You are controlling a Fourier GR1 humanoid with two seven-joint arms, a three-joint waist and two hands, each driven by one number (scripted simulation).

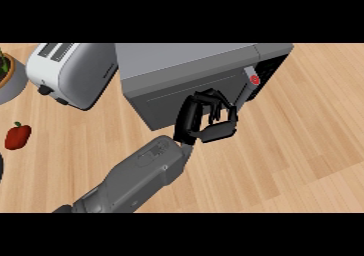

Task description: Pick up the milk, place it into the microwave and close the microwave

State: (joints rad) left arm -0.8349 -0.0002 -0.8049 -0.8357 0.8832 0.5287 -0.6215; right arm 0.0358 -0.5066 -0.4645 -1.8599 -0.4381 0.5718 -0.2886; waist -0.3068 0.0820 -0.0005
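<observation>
One forearm is entering from lower left, its left hand (208, 120) pressing curled, empty fingers against the microwave door (161, 102) at frame centre, while the milk is showing nowhere, presumably sitting behind that door, just beyond the fingertips.

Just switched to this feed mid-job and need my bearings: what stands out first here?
The left hand, black with fingers curled, is at the grey microwave's front in the centre, its forearm running to the lower left; no milk shows. A white toaster stands left of the microwave, and a red pepper lies by the left edge.
</observation>
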